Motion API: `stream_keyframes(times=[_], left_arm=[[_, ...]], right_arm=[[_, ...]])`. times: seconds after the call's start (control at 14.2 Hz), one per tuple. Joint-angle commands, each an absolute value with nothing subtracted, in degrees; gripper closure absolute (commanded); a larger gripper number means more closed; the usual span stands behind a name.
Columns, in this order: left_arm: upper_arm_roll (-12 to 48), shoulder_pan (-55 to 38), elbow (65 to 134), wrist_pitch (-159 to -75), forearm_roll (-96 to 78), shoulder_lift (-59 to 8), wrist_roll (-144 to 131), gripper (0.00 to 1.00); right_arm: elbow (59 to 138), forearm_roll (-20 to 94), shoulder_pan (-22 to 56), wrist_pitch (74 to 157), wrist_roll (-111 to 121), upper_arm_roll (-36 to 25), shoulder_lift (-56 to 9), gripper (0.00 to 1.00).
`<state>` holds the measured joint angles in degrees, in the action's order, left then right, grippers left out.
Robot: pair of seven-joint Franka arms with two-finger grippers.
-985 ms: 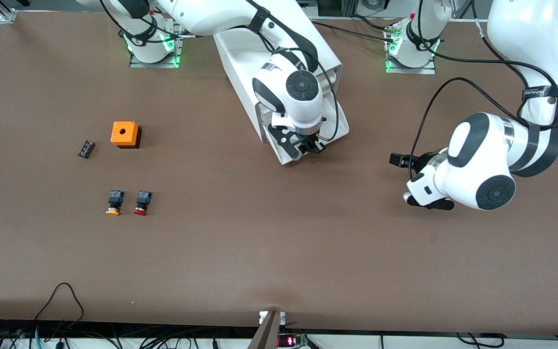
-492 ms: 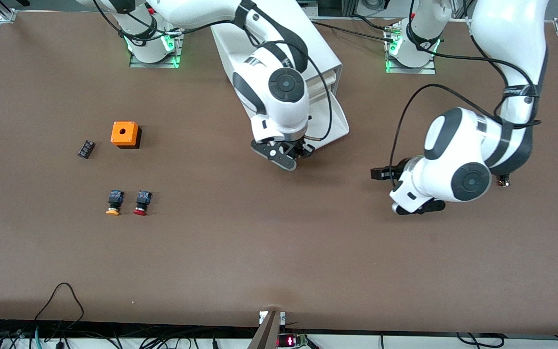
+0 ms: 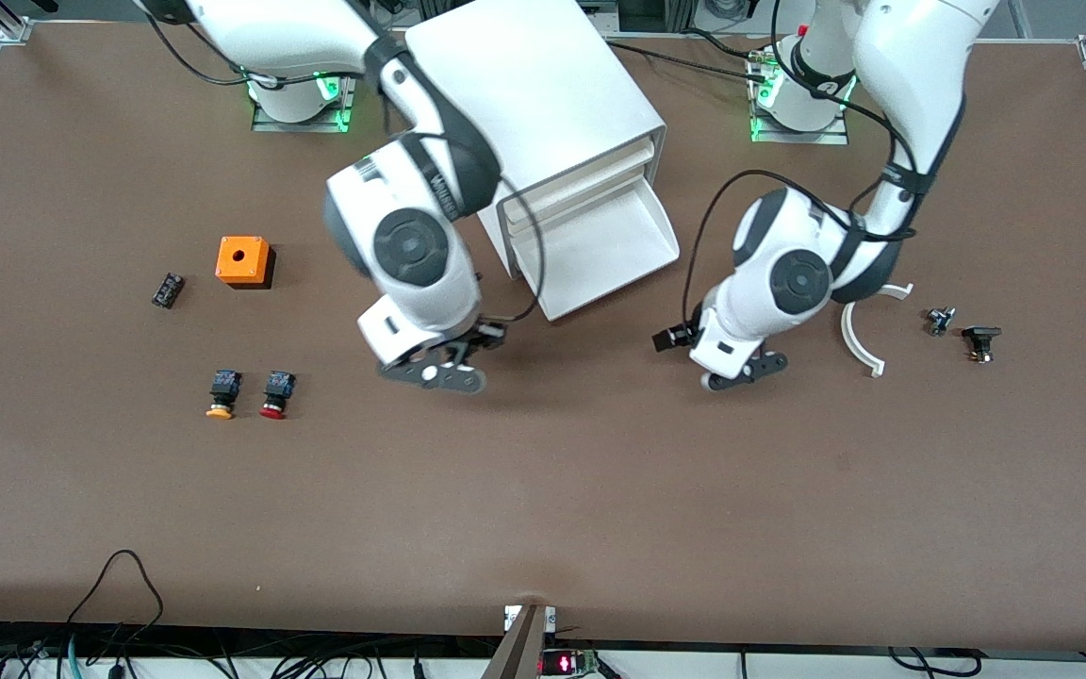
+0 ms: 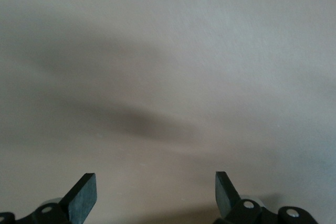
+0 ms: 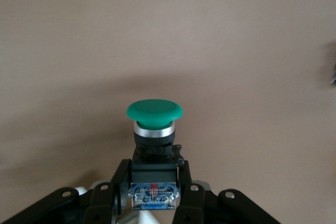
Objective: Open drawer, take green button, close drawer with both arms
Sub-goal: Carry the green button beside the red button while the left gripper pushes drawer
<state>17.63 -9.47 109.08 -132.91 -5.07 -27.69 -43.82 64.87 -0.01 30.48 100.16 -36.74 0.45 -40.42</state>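
The white cabinet (image 3: 543, 85) stands at the table's back middle. The drawer (image 3: 604, 247) is pulled out, and its tray shows nothing inside. My right gripper (image 3: 489, 335) is over bare table beside the drawer, toward the right arm's end. In the right wrist view my right gripper (image 5: 153, 169) is shut on the button's black-and-blue body, with the green cap (image 5: 154, 111) sticking out past the fingertips. My left gripper (image 3: 670, 339) is over bare table beside the drawer, toward the left arm's end. In the left wrist view my left gripper (image 4: 156, 192) is open and empty.
An orange box (image 3: 243, 259), a small black part (image 3: 167, 289), a yellow-orange-capped button (image 3: 221, 393) and a red-capped button (image 3: 275, 393) lie toward the right arm's end. A white curved piece (image 3: 868, 338) and two small dark parts (image 3: 981, 341) lie toward the left arm's end.
My right gripper has come out of the drawer and moved toward the right arm's end and lower in the front view. My left gripper has moved toward the drawer.
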Motion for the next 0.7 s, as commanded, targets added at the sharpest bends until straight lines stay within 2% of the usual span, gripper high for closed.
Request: stream_keyframes(times=[0.0, 0.21, 0.42, 0.63], left_arm=[[17.6, -13.3, 113.1, -136.8, -3.3, -26.0, -51.7, 0.01], [17.7, -15.9, 113.3, -137.3, -3.3, -27.0, -54.6, 0.01], [17.7, -18.1, 113.3, -137.3, -3.3, -27.1, -56.0, 0.01], [17.8, -20.0, 114.1, -137.2, -3.3, -27.2, -56.1, 0.01]], right_arm=[[75.2, 0.1, 24.7, 100.4, -26.8, 1.3, -33.2, 1.0], [82.4, 0.1, 20.1, 105.0, -22.7, 1.0, -30.9, 1.0], [88.9, 0.3, 14.9, 113.2, -16.5, 1.0, -31.2, 1.0], [93.0, 0.3, 12.8, 119.9, -13.1, 1.0, -32.9, 1.0]])
